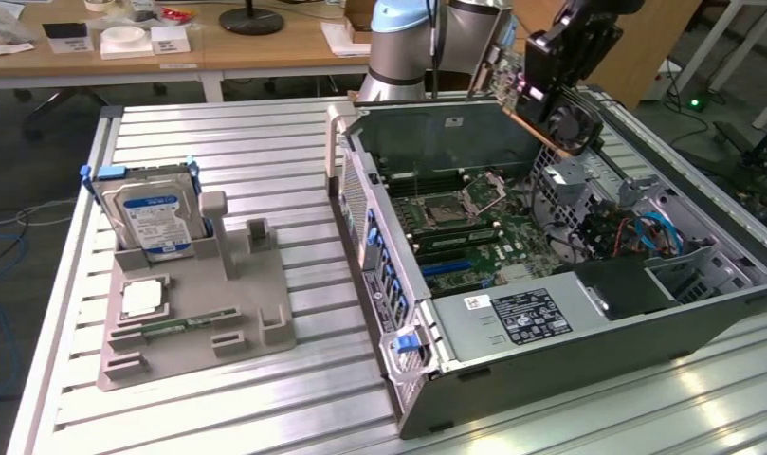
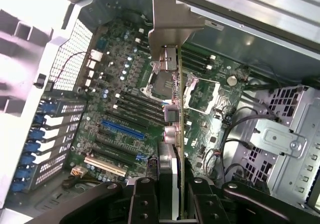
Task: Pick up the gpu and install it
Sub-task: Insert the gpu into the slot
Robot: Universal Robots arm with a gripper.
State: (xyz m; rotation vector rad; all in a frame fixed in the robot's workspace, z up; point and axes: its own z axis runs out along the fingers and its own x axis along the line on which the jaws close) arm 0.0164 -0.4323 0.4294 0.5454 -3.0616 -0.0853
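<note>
gpu [image 1: 557, 109] above open computer case [image 1: 611, 360]

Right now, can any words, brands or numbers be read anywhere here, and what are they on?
Nothing reads clearly.
Hard drive label: blue and white, print too small.
Power supply label: black, white print blurred.
White sticker beside it: too small.
Cards on far desk: too small.
gpu: no legible print.

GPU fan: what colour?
Fan on the gpu is black; exterior view shows it best.
</note>
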